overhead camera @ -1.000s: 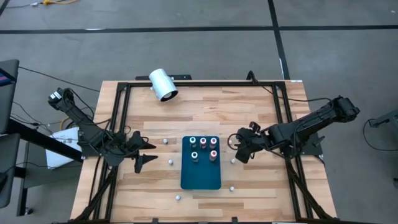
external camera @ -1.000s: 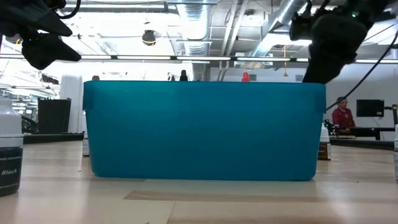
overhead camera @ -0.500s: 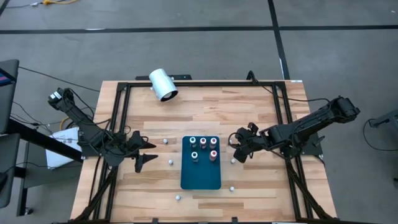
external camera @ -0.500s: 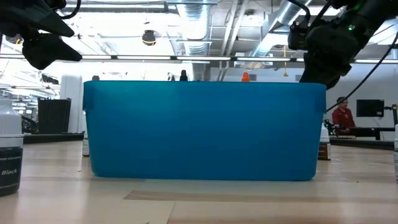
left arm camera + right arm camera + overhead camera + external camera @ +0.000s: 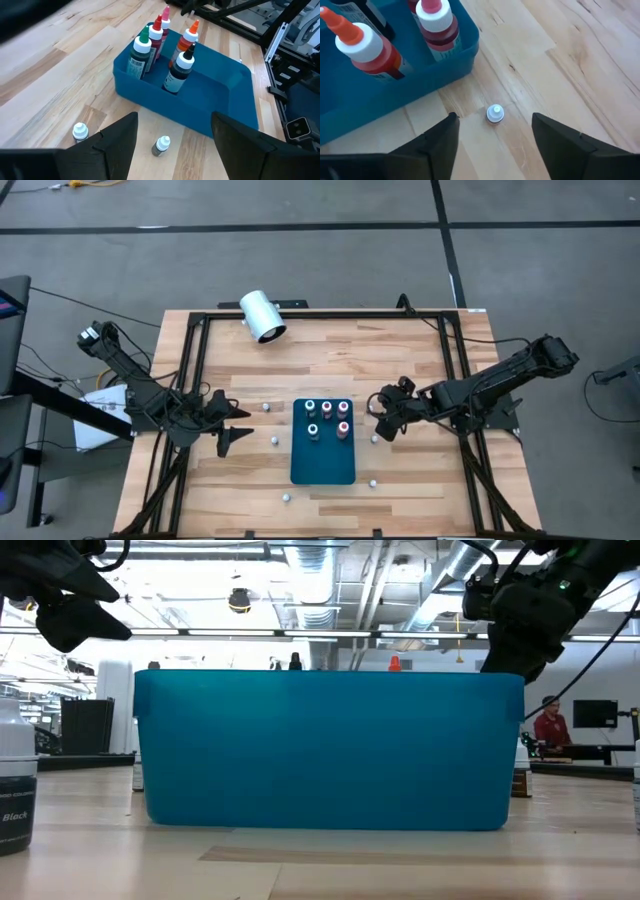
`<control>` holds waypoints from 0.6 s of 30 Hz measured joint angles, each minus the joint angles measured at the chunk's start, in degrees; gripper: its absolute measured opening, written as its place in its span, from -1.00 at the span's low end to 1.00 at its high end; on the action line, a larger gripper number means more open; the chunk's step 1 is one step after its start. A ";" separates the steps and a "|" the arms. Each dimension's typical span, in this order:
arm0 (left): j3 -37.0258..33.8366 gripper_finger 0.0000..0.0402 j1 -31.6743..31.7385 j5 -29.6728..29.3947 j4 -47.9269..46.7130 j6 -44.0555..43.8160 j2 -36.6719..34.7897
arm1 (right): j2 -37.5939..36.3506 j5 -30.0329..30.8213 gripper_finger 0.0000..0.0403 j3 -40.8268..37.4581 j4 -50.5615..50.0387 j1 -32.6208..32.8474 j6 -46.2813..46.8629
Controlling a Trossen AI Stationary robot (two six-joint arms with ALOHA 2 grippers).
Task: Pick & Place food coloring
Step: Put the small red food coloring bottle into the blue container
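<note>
Right wrist view: a small white cap (image 5: 494,113) is being framed between the right gripper (image 5: 492,142)'s empty, parted fingers, just beside the blue tray (image 5: 395,95) holding the food coloring bottles (image 5: 370,47). A straight, centred descent is being called for. Overhead, the left gripper (image 5: 232,427) is being held wide apart, well off.

I see a grey concrete floor (image 5: 330,270) with dark lines around the wooden worktop (image 5: 340,350). Behind it, ceiling ducts (image 5: 320,580), bright lights, and a seated person (image 5: 548,726) far away.
</note>
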 joint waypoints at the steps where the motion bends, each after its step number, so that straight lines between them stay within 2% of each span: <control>1: -0.01 0.21 0.01 0.00 -0.30 -0.11 0.00 | 0.00 -0.02 0.25 0.00 0.24 0.00 0.02; 7: -0.01 0.21 -0.01 0.00 -1.08 -0.67 0.00 | 0.00 -5.20 0.29 0.00 0.44 0.00 1.95; 18: -0.01 0.21 0.01 0.00 -1.01 -0.73 0.00 | 0.02 -6.28 0.29 0.02 -1.84 -3.26 -1.75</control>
